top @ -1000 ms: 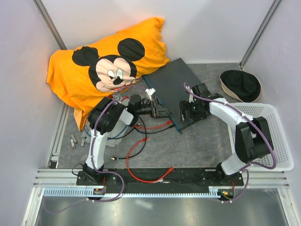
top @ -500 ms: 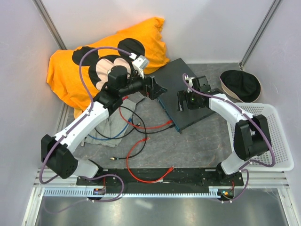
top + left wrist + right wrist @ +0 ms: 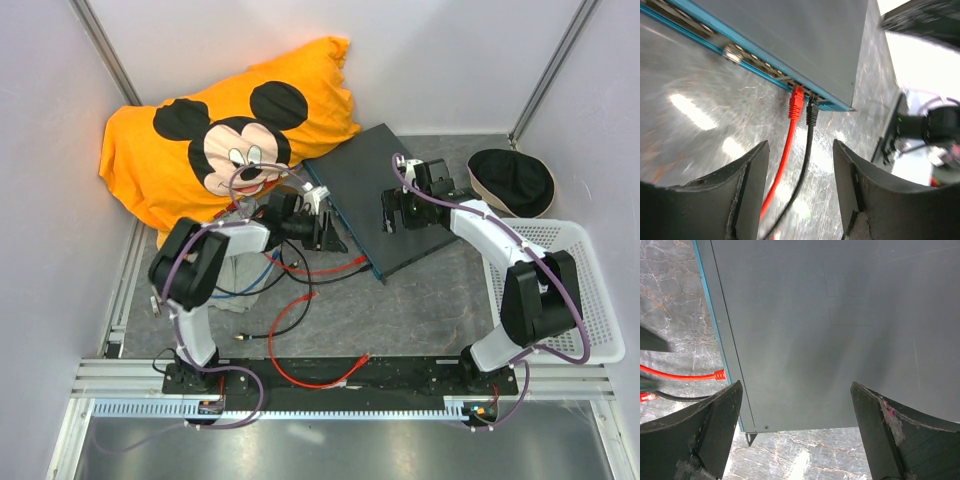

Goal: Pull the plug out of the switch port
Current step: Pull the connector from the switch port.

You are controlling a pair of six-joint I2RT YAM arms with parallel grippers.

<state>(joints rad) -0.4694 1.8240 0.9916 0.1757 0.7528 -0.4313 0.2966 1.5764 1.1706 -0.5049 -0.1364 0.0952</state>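
Grey marbled tabletop (image 3: 420,310), white walls (image 3: 450,60); switch (image 3: 355,175) on it, L pincer (image 3: 800,145) & R pincer (image 3: 795,385) gaping, empty.

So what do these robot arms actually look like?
Both the left arm and right arm have white tube-like links between chunky black joints, with a purple cable looping along each. Each ends in two broad, matte black fingers; one right finger carries a small pink smudge.
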